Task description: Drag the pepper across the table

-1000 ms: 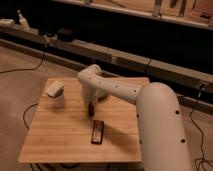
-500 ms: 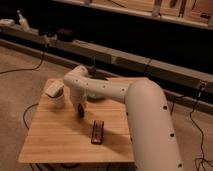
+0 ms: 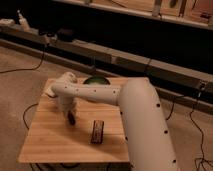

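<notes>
Claw [image 3: 70, 116] lowered to the pepper [image 3: 72, 120] at the left middle of the table [image 3: 50, 142].
One pepper, small, dark red-brown and tapered, is at the claw tips, seen against the light planks; whether it is gripped cannot be told. One green bowl [image 3: 95, 81] stands at the far edge, one dark rectangular block [image 3: 97, 131] nearer the front. The white arm [image 3: 100, 94] reaches leftward across the table, wrist bent downward.

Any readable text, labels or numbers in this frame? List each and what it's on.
None readable.
Flat dark rectangular block on the light-wood plank table: no legible markings.
Gripper at the small dark pepper: no print visible.
Green bowl: plain.
</notes>
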